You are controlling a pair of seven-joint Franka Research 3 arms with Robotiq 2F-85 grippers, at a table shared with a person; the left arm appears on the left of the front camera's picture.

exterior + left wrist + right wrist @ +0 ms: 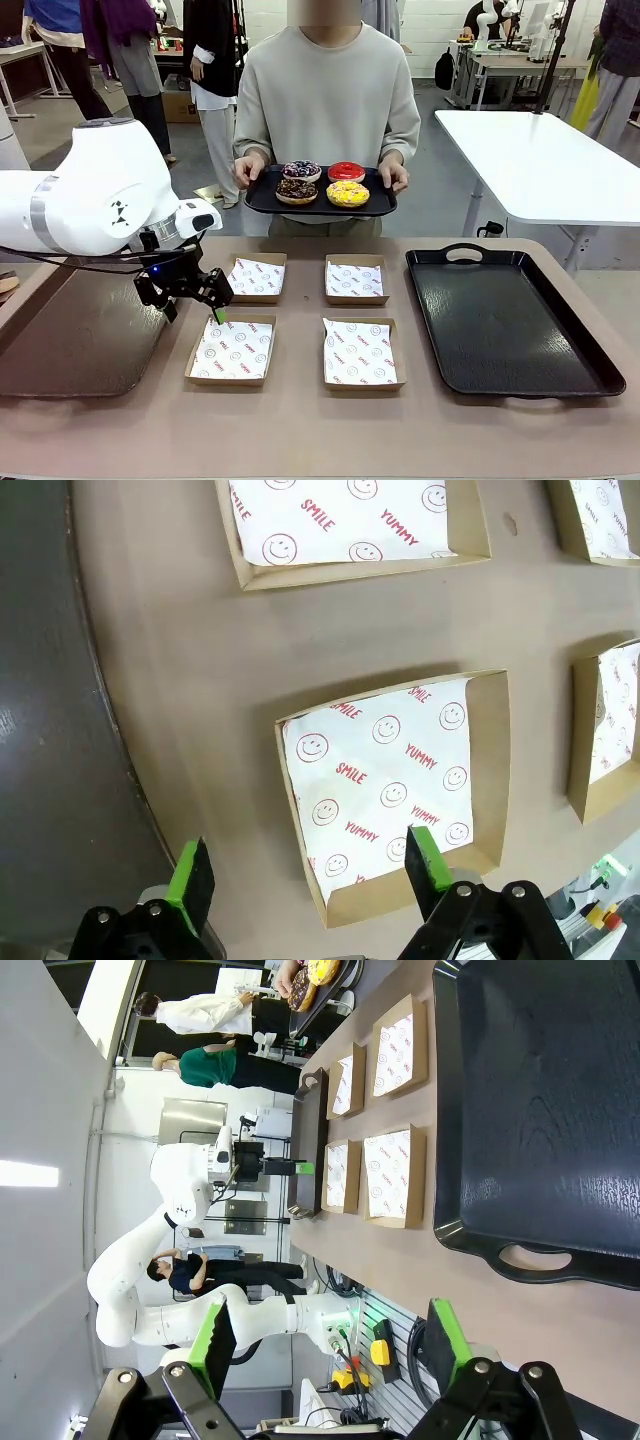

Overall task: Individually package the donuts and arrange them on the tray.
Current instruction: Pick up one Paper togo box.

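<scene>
A person across the table holds a small black tray (262, 200) carrying several donuts: purple-dark with sprinkles (301, 170), red (346, 171), chocolate (296, 190) and yellow (347, 193). A large black tray (590, 370) lies empty on the table's right side. My left gripper (205, 295) hangs open over the left edge of a paper-lined cardboard box (395, 780), with nothing between its green-padded fingers (190, 875). In the right wrist view my right gripper (330, 1345) is open and empty, above the table's edge near the large tray (540, 1110).
Several shallow brown boxes lined with printed paper sit mid-table, such as the near ones (232, 350) (362, 352) and the far ones (257, 277) (355, 279). A dark tray (70, 350) lies at the table's left. A white table (540, 160) stands behind.
</scene>
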